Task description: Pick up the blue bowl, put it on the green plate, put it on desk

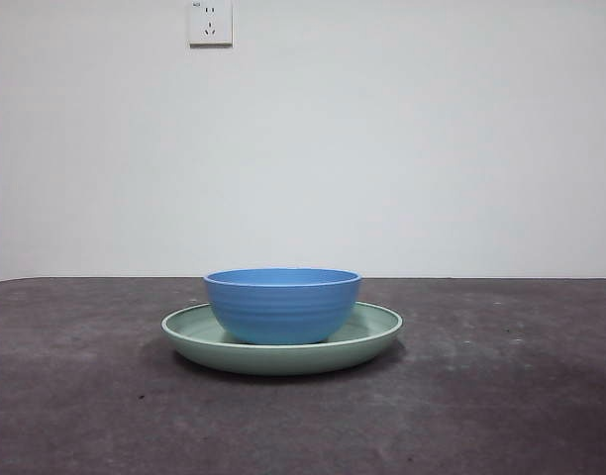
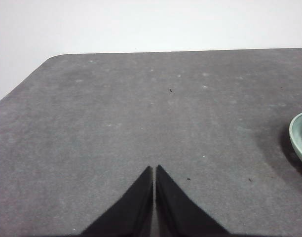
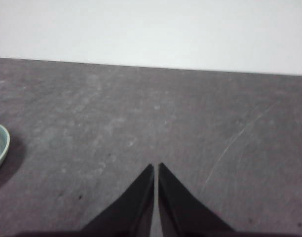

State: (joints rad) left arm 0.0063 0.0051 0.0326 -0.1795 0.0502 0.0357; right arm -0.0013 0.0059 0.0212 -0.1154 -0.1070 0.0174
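The blue bowl (image 1: 282,305) stands upright in the middle of the green plate (image 1: 377,332), which rests on the dark desk (image 1: 501,396) in the front view. Neither arm shows in that view. My left gripper (image 2: 154,169) is shut and empty over bare desk, with only the plate's rim (image 2: 300,138) at the edge of its view. My right gripper (image 3: 155,167) is shut and empty over bare desk, with the plate's rim (image 3: 0,145) at the edge of its view. The bowl is out of both wrist views.
A white wall stands behind the desk, with a socket (image 1: 210,22) high up. The desk's rounded far corner (image 2: 55,58) shows in the left wrist view. A long faint scratch (image 3: 230,148) marks the desk in the right wrist view.
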